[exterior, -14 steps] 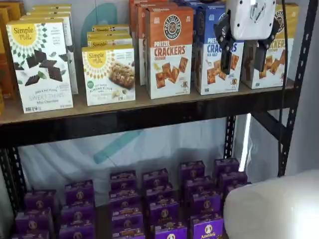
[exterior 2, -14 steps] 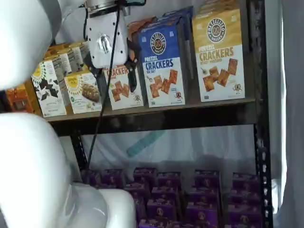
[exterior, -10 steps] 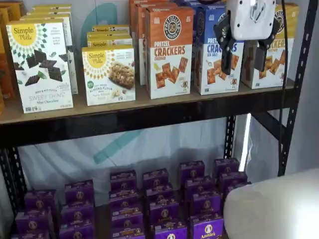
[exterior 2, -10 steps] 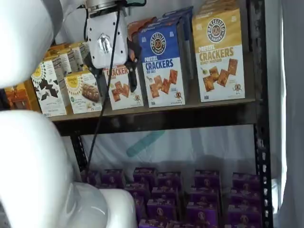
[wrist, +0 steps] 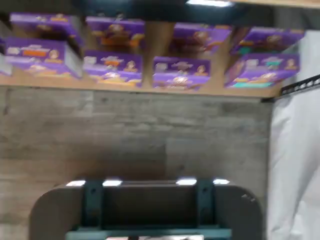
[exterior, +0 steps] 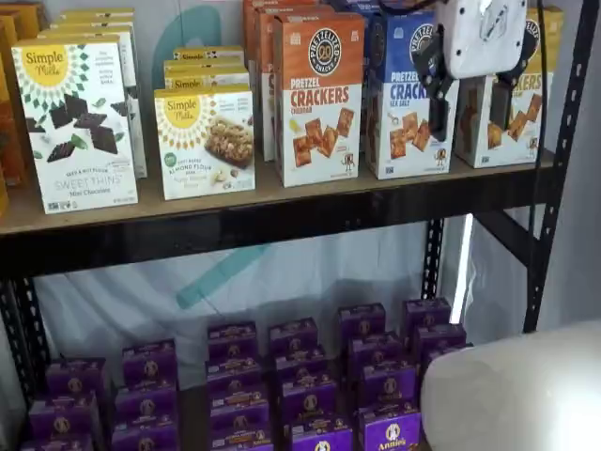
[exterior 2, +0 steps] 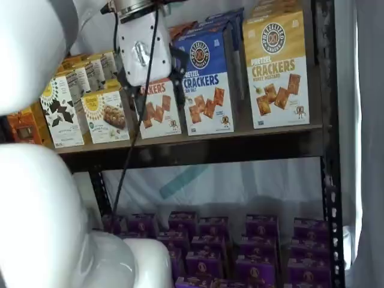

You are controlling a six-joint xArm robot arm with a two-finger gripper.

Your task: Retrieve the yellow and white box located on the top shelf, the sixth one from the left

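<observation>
The yellow and white box (exterior: 528, 130) stands at the right end of the top shelf (exterior: 282, 202), upright, its front partly hidden by my gripper. It shows in full in a shelf view (exterior 2: 276, 66). My gripper (exterior: 468, 108), a white body with two black fingers pointing down, hangs in front of the boxes with a plain gap between the fingers, holding nothing. In a shelf view it (exterior 2: 156, 96) appears in front of the orange-and-white box, left of the target. The top shelf (exterior 2: 210, 141) shows there too. The wrist view shows neither the box nor the fingers.
An orange-and-white crackers box (exterior: 319, 94) and a blue-and-white one (exterior: 399, 113) stand left of the target. Simple Mills boxes (exterior: 80, 122) fill the left. Several purple boxes (exterior: 310, 395) sit on the lower level (wrist: 145, 87). A black upright (exterior: 562, 141) borders the right; my white arm (exterior 2: 42, 204) fills the foreground.
My gripper has shifted right, toward the yellow and white box. The boxes have not moved.
</observation>
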